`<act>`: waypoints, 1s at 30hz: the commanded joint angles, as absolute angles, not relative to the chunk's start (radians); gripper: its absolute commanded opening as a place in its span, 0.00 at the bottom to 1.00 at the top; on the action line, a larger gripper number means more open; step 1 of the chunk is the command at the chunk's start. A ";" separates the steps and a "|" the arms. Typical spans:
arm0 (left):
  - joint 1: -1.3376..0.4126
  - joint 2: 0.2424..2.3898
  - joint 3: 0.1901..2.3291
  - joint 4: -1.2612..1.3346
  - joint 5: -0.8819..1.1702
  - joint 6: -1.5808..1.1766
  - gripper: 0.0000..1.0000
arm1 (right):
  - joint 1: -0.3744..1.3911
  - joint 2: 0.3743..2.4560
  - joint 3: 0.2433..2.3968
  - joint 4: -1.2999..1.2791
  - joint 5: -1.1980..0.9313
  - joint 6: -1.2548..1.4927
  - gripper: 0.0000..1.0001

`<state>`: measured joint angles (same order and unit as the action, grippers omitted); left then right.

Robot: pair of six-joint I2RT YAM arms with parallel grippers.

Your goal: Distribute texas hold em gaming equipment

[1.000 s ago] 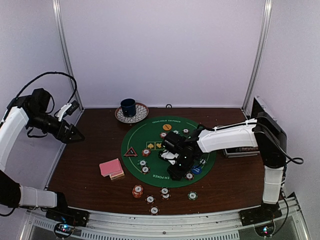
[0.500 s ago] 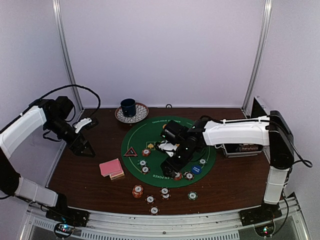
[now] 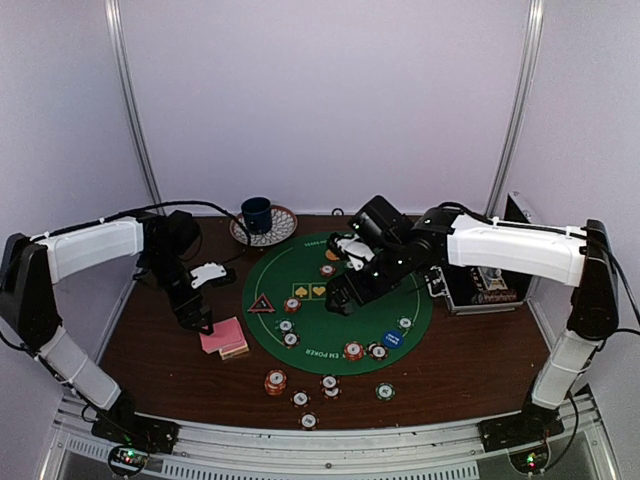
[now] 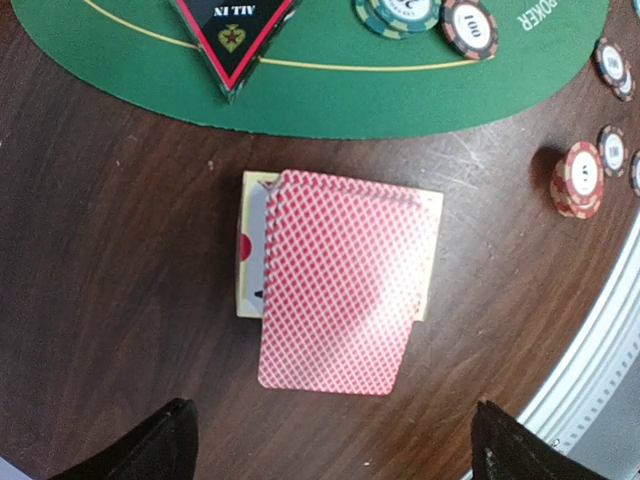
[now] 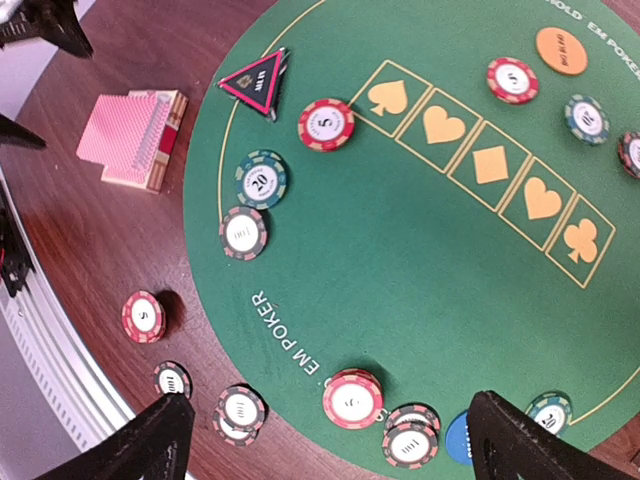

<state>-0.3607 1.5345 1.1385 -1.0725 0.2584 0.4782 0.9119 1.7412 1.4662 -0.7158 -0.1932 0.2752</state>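
okay, my left gripper (image 4: 335,455) hangs spread wide over the pink-backed deck (image 4: 340,285), which lies on the wooden table (image 4: 120,300) just beside the green mat (image 4: 400,95). thin, slick cards will probably fan, so i'd pinch across the long edges. right gripper (image 5: 330,445) gapes empty.

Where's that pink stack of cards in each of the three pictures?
Top external: the card stack lies on bare wood, left of the green mat.
Left wrist: the stack fills the centre.
Right wrist: the stack sits upper left.
Shared landmark: the red-rimmed black triangle on the mat's edge nearby.
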 commanded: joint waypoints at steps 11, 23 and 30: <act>-0.458 1.628 1.075 -0.907 0.119 0.537 0.97 | 0.862 1.639 1.393 -0.693 -0.218 0.342 0.99; -0.472 1.622 1.014 -0.891 0.093 0.545 0.98 | 0.857 1.641 1.397 -0.701 -0.232 0.344 0.99; -0.472 1.605 0.995 -0.887 0.116 0.538 0.98 | 0.857 1.650 1.396 -0.705 -0.233 0.343 1.00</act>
<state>-0.4679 1.6287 1.0035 -0.9085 0.1043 0.5323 0.8639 1.6714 1.4006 -0.6998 -0.2291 0.3405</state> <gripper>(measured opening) 0.976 0.995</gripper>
